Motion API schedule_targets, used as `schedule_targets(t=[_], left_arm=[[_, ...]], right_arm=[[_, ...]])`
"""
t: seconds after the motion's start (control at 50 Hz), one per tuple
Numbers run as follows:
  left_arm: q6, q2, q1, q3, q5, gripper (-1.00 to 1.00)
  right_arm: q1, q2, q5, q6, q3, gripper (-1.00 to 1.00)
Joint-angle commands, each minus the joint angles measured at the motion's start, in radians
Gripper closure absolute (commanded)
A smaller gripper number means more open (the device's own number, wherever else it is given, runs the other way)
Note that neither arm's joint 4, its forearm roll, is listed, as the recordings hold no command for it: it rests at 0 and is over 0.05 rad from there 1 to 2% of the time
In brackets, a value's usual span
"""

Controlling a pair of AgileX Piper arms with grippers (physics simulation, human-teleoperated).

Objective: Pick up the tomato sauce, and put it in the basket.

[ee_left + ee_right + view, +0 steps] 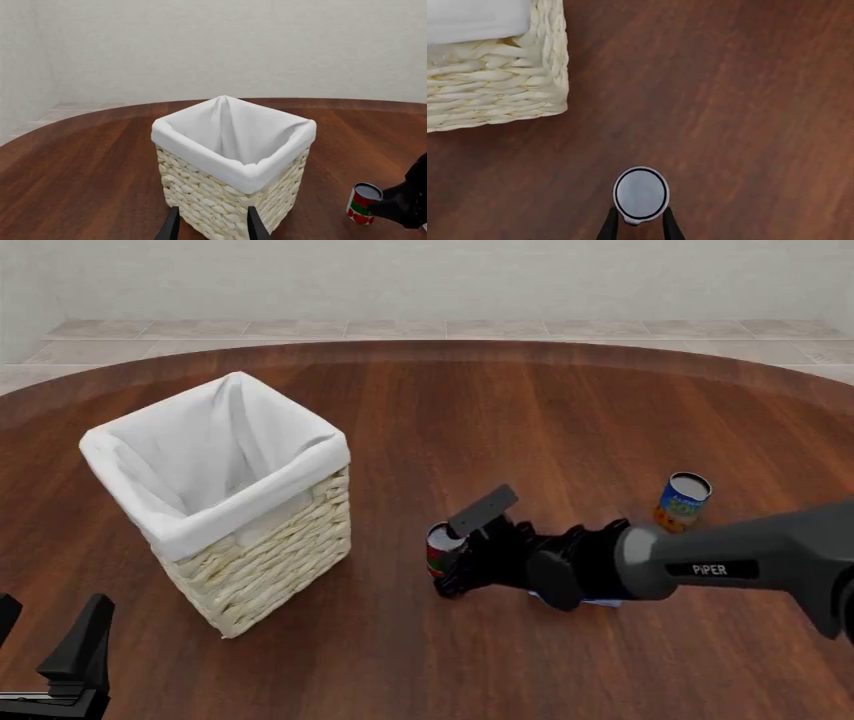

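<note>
Your right gripper (454,558) clamps the sauce can (438,551), centre frame, right of the basket (267,550).
Can upright on the table (561,420), axis vertical, silver top up; left gripper (47,640) gapes empty, lower left.

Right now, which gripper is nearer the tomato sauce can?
Right. The right gripper has its fingers on either side of the tomato sauce can. The left gripper sits far off at the table's near edge, beyond the basket.
</note>
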Motion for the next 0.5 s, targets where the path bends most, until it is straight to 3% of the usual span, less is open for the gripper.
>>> schedule_targets(t=[0.02, 0.5], left_arm=[[0.000, 0.000, 0.000, 0.000, 0.000, -1.00], [0.000, 0.000, 0.000, 0.000, 0.000, -1.00]], right_arm=[[-0.013, 0.002, 0.005, -0.012, -0.015, 1.00], [-0.024, -0.014, 0.085, -0.046, -0.138, 1.00]])
